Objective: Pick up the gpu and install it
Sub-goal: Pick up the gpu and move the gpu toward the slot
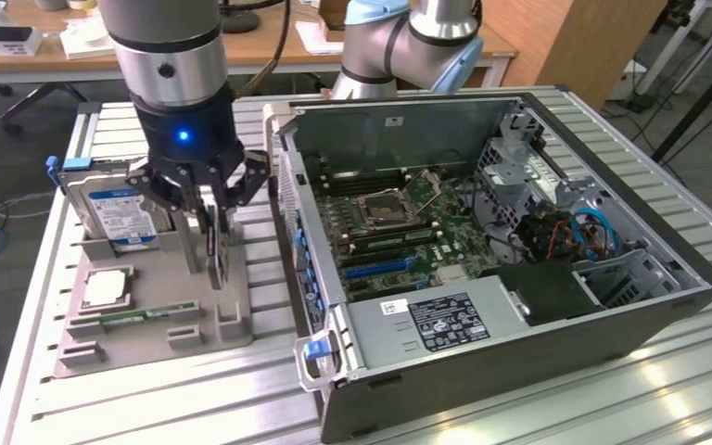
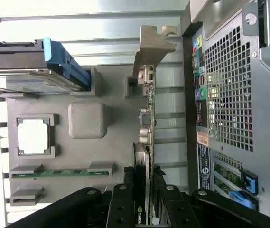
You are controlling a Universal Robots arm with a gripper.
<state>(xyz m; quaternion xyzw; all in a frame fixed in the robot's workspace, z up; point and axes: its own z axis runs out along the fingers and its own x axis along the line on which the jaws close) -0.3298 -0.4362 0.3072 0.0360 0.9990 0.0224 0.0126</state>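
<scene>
The black multi-fingered claw (image 1: 210, 243) stands over the grey moulded parts tray (image 1: 158, 320) at the exterior view's left of the slatted aluminium bench (image 1: 690, 389). Its fingers are clamped from both sides on the top edge of the gpu (image 1: 219, 276), a thin brownish circuit board with a black face that hangs on edge from the fingers, clear of the tray slots. The card is to the exterior view's right of the silver hard drive with the blue-white label (image 1: 119, 215) and the square silver CPU chip (image 1: 107, 287). To lift further, I judge the pull should run straight up, card kept upright, so its metal bracket (image 2: 151, 47) clears the wall of the open grey computer case (image 1: 653, 306) close beside. Hard to make out: how much board the pads cover, and the connector edge
</scene>
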